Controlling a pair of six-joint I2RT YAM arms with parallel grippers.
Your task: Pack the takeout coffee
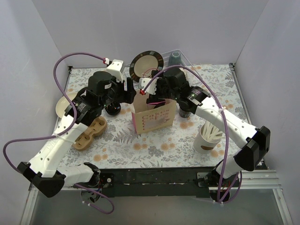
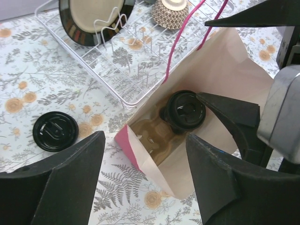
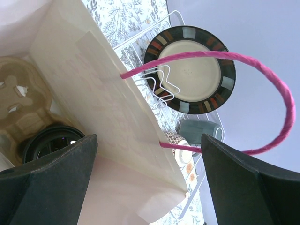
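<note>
Two robot arms meet over a pink-handled paper bag standing on a floral counter. The left pincer hangs just left of the bag's open mouth, its jaws spread apart and holding nothing. Lower down, and to its right, a lidded black coffee cup sits in a brown cardboard cup carrier at the bottom of the bag. The right pincer is spread wide and grips nothing, with the bag's pale wall and one pink handle running between its fingers. A loose black lid lies on the counter to the left of the left pincer, outside the bag. Beyond both pincers, a white wire dish rack holds an upright dark-rimmed plate and a grey-blue mug.
</note>
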